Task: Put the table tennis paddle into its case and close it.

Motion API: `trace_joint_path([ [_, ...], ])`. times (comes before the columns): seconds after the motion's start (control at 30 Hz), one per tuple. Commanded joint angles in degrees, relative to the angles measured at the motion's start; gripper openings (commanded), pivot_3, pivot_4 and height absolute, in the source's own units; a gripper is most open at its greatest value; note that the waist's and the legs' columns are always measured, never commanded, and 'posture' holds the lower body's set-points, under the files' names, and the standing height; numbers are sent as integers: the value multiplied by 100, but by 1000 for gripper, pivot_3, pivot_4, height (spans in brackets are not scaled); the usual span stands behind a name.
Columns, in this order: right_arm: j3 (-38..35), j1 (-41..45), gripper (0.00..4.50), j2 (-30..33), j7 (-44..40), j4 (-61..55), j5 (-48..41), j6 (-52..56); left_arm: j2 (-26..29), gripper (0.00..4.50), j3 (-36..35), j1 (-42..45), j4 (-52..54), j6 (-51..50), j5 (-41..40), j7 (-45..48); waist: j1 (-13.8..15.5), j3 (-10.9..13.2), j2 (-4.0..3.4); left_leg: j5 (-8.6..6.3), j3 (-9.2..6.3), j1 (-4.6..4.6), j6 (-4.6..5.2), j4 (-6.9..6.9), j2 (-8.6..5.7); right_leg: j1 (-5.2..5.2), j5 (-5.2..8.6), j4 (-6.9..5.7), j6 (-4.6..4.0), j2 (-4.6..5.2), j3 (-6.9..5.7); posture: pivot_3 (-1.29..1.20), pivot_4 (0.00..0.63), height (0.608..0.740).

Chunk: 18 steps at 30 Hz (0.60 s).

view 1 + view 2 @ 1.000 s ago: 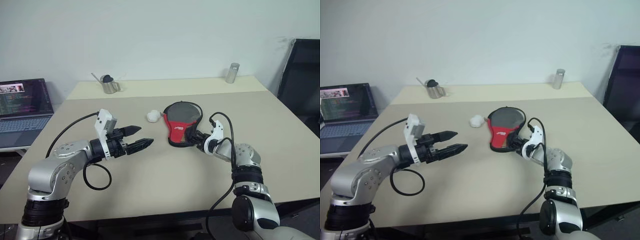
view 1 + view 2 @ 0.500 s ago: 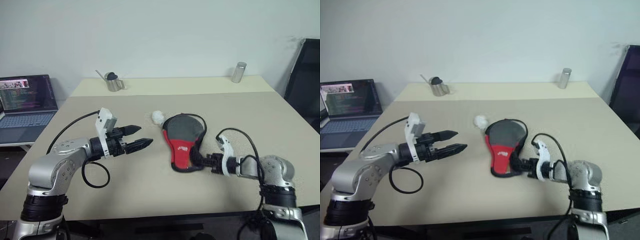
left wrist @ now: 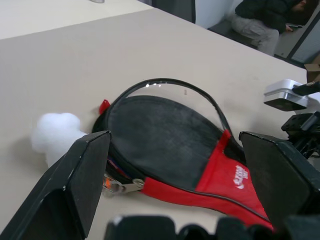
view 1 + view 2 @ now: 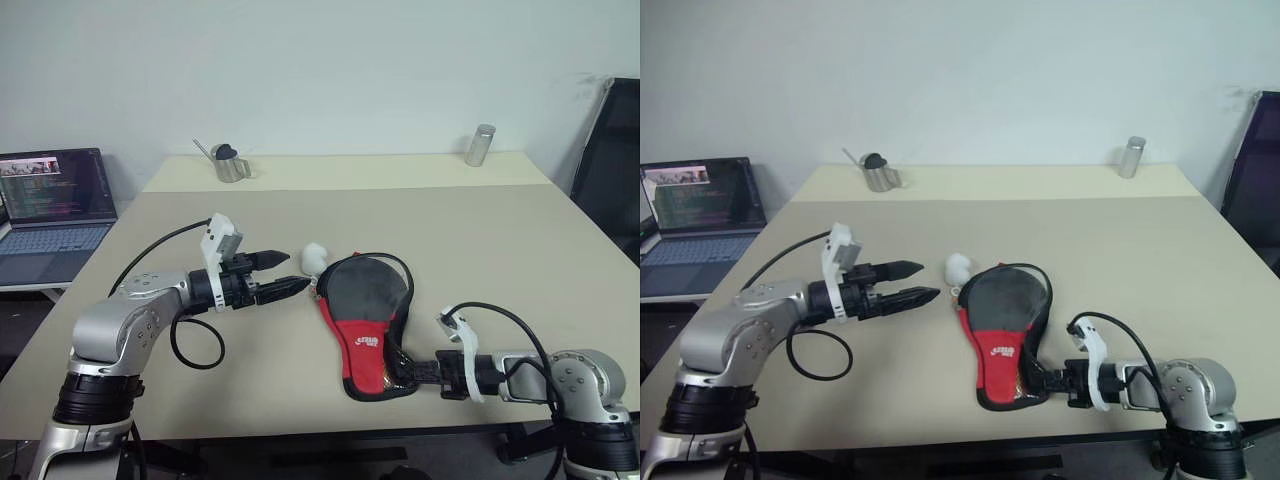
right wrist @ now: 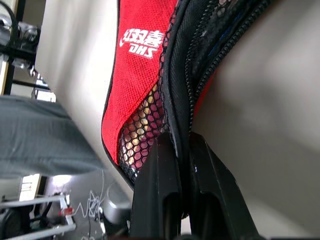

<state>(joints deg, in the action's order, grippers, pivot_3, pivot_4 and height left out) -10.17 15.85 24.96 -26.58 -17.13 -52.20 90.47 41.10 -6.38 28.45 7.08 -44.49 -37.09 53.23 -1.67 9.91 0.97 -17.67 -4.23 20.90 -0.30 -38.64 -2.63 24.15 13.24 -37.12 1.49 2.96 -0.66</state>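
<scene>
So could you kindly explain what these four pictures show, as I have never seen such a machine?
It is a two-armed humanoid robot at a beige table. Two pictures come from cameras in its head, looking down over its arms; the other two come from a camera on each wrist. On the table lie a paddle-shaped black and red fabric case and a small white ball; a metal pot and a metal cylinder stand at the far edge. The right gripper has its jaws shut on the case's near end. The left gripper is open, near the ball.

White "DHS" lettering under Chinese characters stands on the red band of the case [image 4: 365,325]
</scene>
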Motion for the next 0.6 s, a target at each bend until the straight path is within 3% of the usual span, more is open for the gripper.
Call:
trace_joint_path([
  [0.03, 8, -228, 34, 100, -208, -279, -313, 203, 110, 4500, -17, 116, 81, 104, 75, 60, 1, 0, 0, 0, -1, 0, 0, 0, 0, 0, 0, 0, 0, 0, -1, 0, 150, 740],
  [0.5, 0, -486, 34, 152, -52, -499, -216, -24, 92, 4500, -5, 195, 93, 98, 77, 70, -1, 1, 2, 0, -1, -1, 0, -1, 1, -1, 0, -2, 1, -1, -1, 0, 150, 740],
  [0.6, 16, -468, 742, 174, -68, -417, -170, -139, 88, 4500, -2, 194, 82, 110, 92, 73, 0, 1, 2, 0, -1, -1, 0, -3, 1, -3, 0, -2, 2, -1, -1, 0, 150, 740],
])
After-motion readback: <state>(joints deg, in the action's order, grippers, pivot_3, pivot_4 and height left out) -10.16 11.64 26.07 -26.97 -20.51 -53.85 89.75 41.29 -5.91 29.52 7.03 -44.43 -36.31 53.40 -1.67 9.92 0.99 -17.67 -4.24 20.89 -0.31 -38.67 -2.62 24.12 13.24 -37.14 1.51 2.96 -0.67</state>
